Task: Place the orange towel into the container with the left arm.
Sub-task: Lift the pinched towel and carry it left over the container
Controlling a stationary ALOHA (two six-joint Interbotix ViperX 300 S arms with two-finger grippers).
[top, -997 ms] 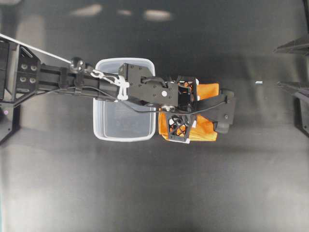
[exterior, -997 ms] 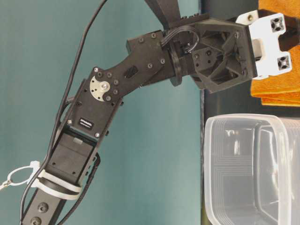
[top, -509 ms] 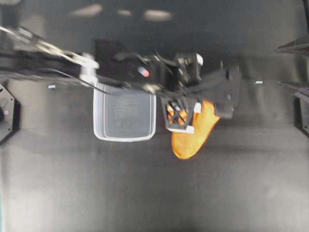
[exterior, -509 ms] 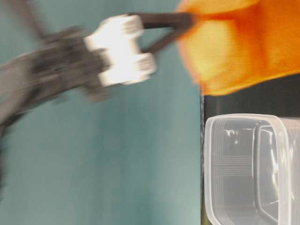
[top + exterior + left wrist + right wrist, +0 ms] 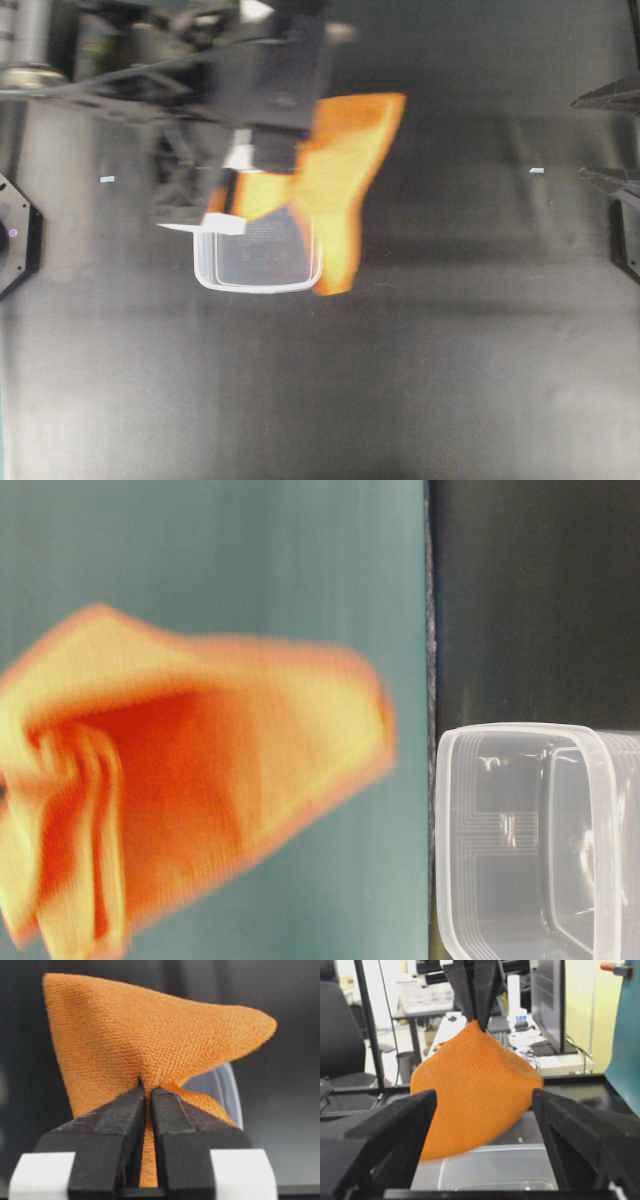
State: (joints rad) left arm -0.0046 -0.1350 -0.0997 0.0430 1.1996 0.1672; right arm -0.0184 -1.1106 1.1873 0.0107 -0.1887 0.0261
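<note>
Looking down from overhead, I see the left arm (image 5: 200,70) blurred, the orange towel (image 5: 340,180) hanging from its pincer, held in the air above the container's (image 5: 258,284) right rim and partly above its inside. At table level, the towel (image 5: 190,770) is a smeared orange shape in the air left of the tub (image 5: 530,840); the pincer itself is out of that frame. On my left wrist camera, the left gripper (image 5: 145,1091) is clamped tight on a pinch of cloth, the container's edge just beyond. On the right wrist camera, the right gripper (image 5: 485,1105) stands wide apart, holding nothing, the towel hanging ahead between its fingers.
</note>
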